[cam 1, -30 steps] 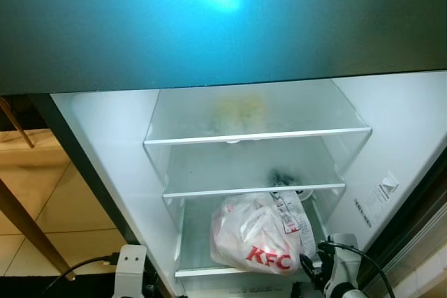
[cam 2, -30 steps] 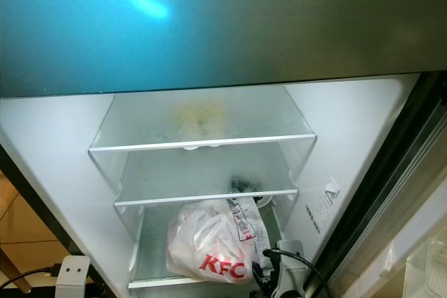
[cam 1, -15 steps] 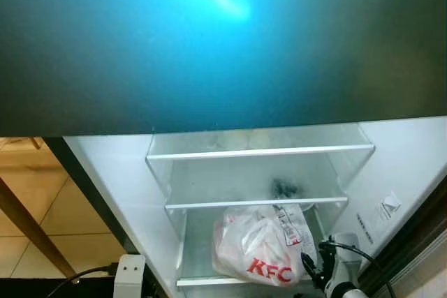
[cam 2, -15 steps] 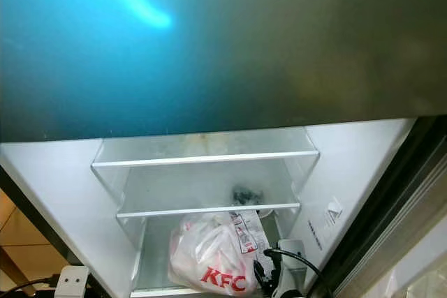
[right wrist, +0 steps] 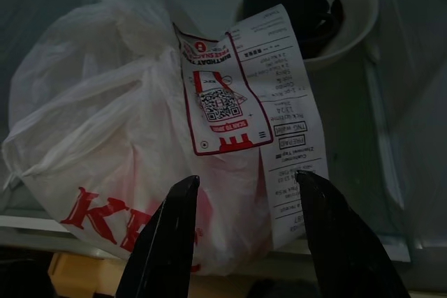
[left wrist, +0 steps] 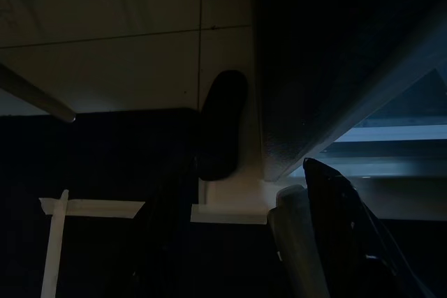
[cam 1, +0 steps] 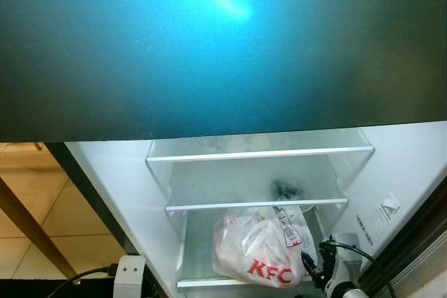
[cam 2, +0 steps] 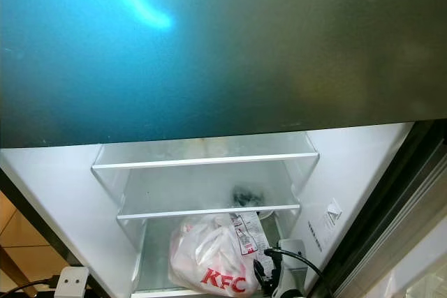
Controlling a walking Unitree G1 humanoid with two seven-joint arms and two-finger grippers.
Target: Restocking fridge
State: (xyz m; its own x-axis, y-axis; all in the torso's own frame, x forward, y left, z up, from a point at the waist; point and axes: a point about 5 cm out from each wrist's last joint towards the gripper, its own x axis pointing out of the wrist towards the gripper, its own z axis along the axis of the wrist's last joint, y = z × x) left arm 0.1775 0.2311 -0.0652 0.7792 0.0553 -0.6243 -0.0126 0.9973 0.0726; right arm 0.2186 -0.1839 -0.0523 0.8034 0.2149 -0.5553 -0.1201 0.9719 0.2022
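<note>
The fridge stands open before me, with glass shelves point(cam 1: 258, 153) inside. A white plastic KFC bag point(cam 1: 255, 246) with a long receipt point(right wrist: 262, 102) stuck on it lies on the lowest shelf in view. My right gripper point(right wrist: 248, 235) is open right in front of the bag, its black fingers point(right wrist: 164, 242) on either side of the bag's near end without clasping it. In the left eye view that gripper point(cam 1: 311, 270) sits at the bag's right front corner. My left gripper point(left wrist: 335, 235) hangs low in the dark beside the fridge's bottom corner.
A white bowl point(right wrist: 349, 12) holding something dark stands behind the bag. A dark glossy fridge front point(cam 1: 223, 47) fills the upper half of both eye views. Tan floor tiles point(cam 1: 42, 207) and a slanted wooden leg point(cam 1: 28, 232) lie to the left. The white door wall point(cam 1: 398, 179) rises on the right.
The camera has shifted, so the dark fridge front now hides the top shelf's back and the yellowish thing there. The bag has held still, but the right gripper has risen with the camera.
</note>
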